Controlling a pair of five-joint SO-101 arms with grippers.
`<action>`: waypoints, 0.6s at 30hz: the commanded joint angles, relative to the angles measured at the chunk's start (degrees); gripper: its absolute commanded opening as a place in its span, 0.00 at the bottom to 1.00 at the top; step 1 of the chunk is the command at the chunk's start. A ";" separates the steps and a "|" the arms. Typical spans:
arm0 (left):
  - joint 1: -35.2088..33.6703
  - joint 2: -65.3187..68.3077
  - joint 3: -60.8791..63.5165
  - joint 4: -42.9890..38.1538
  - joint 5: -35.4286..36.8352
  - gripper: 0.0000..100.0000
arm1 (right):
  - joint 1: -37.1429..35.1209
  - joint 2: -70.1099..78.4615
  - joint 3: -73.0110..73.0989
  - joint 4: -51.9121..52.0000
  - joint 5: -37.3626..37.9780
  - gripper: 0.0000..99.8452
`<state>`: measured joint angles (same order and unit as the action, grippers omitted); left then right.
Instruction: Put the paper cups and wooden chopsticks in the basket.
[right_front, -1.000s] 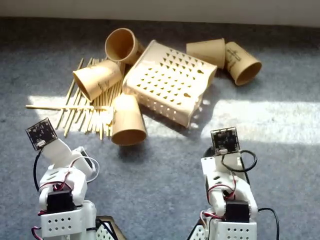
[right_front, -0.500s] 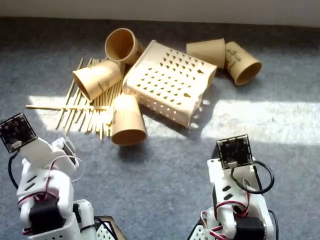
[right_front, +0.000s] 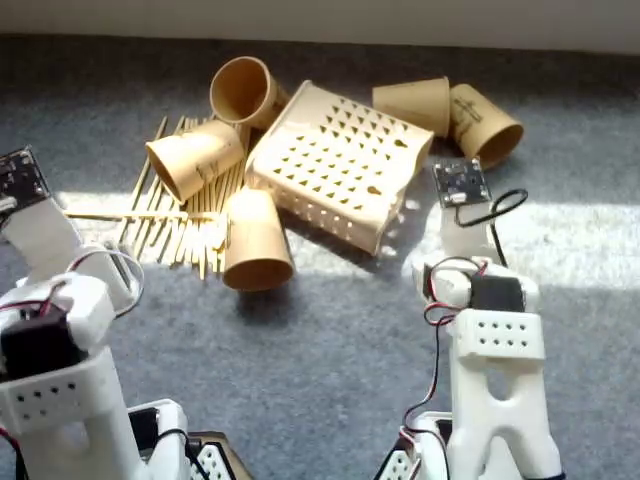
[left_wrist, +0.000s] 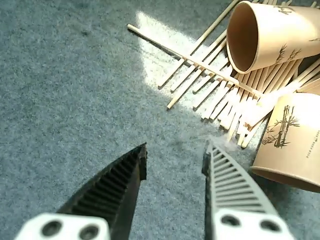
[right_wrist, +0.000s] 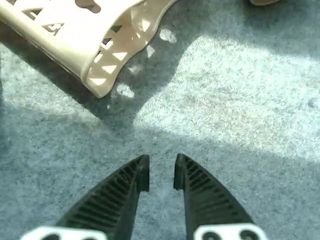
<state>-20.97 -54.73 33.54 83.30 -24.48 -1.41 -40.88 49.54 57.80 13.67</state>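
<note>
My left gripper (left_wrist: 175, 155) is parted and empty, near the chopsticks (left_wrist: 220, 95). My right gripper (right_wrist: 160, 172) is slightly parted and empty, beside the basket (right_wrist: 85, 35). Upper left of high view: cups (right_front: 195, 158) lie across the chopsticks on carpet (right_front: 330, 350).

5 paper cups (right_front: 258, 240), 1 basket (right_front: 335, 165)

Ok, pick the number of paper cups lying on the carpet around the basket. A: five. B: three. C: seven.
A: three cups lie on or beside the chopsticks at one side of the basket, and two more lie at its other side.
</note>
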 joint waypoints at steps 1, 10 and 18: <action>4.35 11.65 -4.00 -0.26 0.00 0.23 | -1.36 7.43 -4.97 -6.90 -0.70 0.10; 14.73 15.25 4.62 -15.03 15.03 0.23 | -3.91 23.43 -18.33 -16.84 -7.12 0.17; 16.48 15.25 17.71 -30.51 17.14 0.23 | -5.14 30.02 -24.31 -21.14 -27.08 0.17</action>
<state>-5.58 -39.43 49.63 56.66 -8.04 -4.92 -10.99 28.79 39.87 -6.90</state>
